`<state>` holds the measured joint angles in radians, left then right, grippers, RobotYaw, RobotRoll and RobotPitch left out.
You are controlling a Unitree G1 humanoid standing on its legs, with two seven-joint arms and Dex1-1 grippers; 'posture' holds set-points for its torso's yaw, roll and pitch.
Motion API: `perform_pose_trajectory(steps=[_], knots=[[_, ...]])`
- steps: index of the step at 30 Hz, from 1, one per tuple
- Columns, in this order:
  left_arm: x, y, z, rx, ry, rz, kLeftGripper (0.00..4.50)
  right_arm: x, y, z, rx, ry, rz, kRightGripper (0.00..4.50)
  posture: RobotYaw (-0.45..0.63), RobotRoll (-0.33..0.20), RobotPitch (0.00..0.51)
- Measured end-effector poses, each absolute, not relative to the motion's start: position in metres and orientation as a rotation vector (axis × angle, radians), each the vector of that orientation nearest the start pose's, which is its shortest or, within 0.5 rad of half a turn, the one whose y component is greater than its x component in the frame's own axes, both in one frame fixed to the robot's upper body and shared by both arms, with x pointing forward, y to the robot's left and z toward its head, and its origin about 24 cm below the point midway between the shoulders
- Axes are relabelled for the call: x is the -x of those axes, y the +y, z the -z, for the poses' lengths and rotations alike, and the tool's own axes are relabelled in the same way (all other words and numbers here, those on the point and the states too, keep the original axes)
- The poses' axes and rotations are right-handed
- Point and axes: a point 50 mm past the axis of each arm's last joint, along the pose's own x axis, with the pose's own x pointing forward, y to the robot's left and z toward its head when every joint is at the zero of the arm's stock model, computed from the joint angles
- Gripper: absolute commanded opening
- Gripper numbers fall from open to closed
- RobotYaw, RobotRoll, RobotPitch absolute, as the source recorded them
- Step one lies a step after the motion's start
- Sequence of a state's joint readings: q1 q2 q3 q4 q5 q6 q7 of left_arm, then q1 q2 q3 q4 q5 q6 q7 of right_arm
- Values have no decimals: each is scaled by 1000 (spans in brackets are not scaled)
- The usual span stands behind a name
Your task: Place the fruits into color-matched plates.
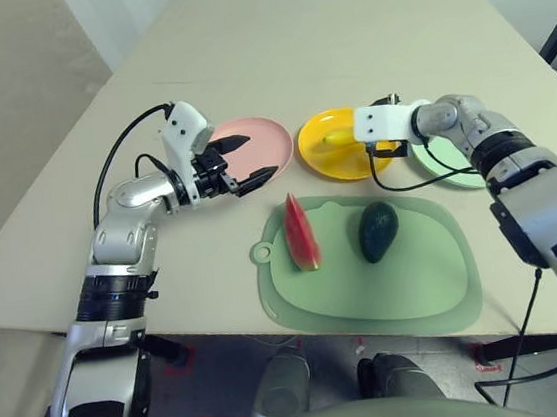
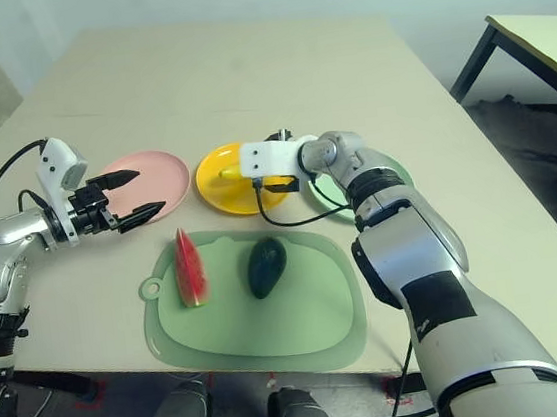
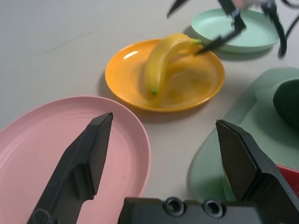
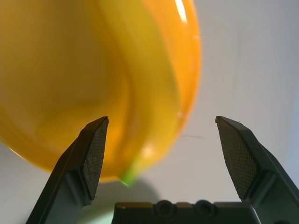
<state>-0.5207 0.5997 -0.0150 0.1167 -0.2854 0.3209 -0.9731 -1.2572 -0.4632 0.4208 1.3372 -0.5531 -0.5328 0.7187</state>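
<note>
plates point(image 1: 251, 141): 3 | fruits point(image 1: 300, 232): 3 | cutting mat point(image 1: 428, 282): 1

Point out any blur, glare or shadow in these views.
Right wrist view: banana and yellow plate smear into one close orange blur, with white glare at the top. Left wrist view: right tool blurred; plate throws a soft shadow. Head views: even light.

— Where does my fruit lie?
— My banana point(image 3: 164, 58), yellow and curved, lies in the yellow-orange plate point(image 1: 325, 155). My watermelon wedge point(image 1: 300, 231) and dark avocado point(image 1: 378, 230) lie near each other, apart. The pink plate point(image 1: 262, 135) and mint plate point(image 3: 247, 32) hold nothing.
</note>
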Motion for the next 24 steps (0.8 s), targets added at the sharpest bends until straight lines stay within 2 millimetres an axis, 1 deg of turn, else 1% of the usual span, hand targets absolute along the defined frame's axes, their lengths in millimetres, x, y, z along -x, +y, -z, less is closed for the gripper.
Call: perform_pose_trajectory(steps=[2,3,4,6,9,10,13,15,16,18,21,24], knots=[[-313,198,-162,-354,57,989,4500,-402,-163,-193,1405,88,-963,4463,252,0,62],[-312,200,-164,-371,51,1014,4500,-399,-164,-203,1447,61,-1007,4463,231,0,66],[-311,201,-166,-383,47,1039,4500,-396,-165,-209,1484,46,-1052,4463,219,0,69],[-306,206,-170,-402,42,1116,4500,-383,-173,-217,1567,48,-1205,4463,211,0,71],[-301,214,-173,-445,59,1202,4500,-362,-193,-210,1607,124,-1398,4463,201,0,74],[-300,216,-174,-460,67,1240,4500,-352,-201,-206,1611,162,-1462,4463,201,0,74],[-301,213,-181,-471,46,1323,4500,-330,-210,-204,1611,213,-1546,4463,201,0,74],[-301,210,-187,-482,26,1373,4500,-317,-206,-210,1617,203,-1576,4463,201,0,74],[-302,207,-189,-494,15,1399,4500,-310,-202,-213,1616,192,-1586,4463,164,0,81],[-301,205,-189,-512,17,1435,4500,-298,-191,-214,1597,166,-1612,4463,164,0,81],[-302,205,-186,-514,39,1449,4500,-290,-176,-206,1563,126,-1632,4463,157,0,81],[-302,204,-183,-514,49,1455,4500,-286,-168,-204,1544,97,-1622,4463,157,0,82]])
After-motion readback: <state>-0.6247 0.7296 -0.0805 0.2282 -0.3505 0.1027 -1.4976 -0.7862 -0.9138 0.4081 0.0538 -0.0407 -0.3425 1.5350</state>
